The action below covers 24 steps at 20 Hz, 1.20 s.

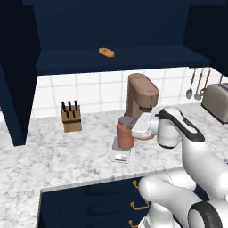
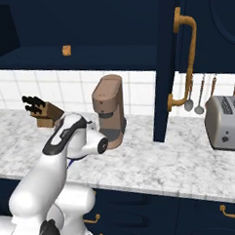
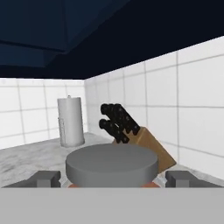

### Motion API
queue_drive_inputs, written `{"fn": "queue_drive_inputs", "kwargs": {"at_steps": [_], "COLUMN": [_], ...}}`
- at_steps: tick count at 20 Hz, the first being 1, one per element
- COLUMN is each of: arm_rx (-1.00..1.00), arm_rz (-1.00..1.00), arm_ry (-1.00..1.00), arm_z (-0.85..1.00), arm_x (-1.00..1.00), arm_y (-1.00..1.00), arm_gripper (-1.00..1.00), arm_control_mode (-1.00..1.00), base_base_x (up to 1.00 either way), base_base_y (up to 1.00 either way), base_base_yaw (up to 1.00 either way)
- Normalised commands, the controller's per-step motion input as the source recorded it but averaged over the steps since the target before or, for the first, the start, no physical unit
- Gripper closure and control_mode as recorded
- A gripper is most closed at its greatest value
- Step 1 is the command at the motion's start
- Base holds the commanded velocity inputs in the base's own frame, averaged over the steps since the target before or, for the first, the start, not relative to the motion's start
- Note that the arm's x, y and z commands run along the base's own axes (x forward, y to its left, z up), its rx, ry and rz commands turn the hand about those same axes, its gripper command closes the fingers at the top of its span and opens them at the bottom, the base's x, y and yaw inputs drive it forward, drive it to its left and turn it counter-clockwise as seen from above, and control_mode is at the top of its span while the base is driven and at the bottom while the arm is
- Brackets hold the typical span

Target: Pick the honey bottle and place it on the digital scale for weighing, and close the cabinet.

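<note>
The honey bottle [image 1: 125, 136], a reddish-brown jar with a grey lid, stands on the digital scale [image 1: 120, 156] in front of the coffee machine. My gripper [image 1: 133, 132] reaches in from the right at the level of the jar's top. In the hand view the grey lid [image 3: 112, 164] sits between my fingertips [image 3: 42, 178], with a narrow gap on each side, so my gripper [image 3: 112, 179] is open around the jar. The cabinet [image 1: 120, 60] above the counter stands open: one door [image 1: 18, 89] swung out at the left, the other door [image 2: 185, 62] with its brass handle at the right.
A brown coffee machine [image 1: 141, 95] stands just behind the jar. A knife block [image 1: 71, 116] is to the left by the tiled wall, and a toaster [image 1: 217, 101] and hanging utensils [image 1: 196, 84] are to the right. A small orange lump [image 1: 106, 52] lies on the cabinet shelf.
</note>
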Motion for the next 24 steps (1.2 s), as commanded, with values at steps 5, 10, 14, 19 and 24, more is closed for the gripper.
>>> {"fn": "queue_drive_inputs", "kwargs": {"at_steps": [5,10,14,19,24], "arm_rx": [0.0,0.0,0.0,0.0,0.0], "arm_rz": [0.0,0.0,0.0,0.0,0.0], "arm_ry": [0.0,-0.04,-0.05,-0.03,0.0], "arm_z": [-0.14,-0.14,-0.24,-0.35,-0.32], "arm_x": [0.13,0.17,0.16,0.17,-0.05], "arm_y": [0.02,0.0,0.0,0.0,0.0], "arm_gripper": [1.0,1.0,1.0,1.0,-1.0], "arm_control_mode": [-1.0,-1.0,-1.0,-1.0,-1.0], "base_base_x": [0.0,0.0,0.0,0.0,0.0], "base_base_y": [0.0,0.0,0.0,0.0,0.0], "base_base_yaw": [0.0,0.0,0.0,0.0,0.0]}}
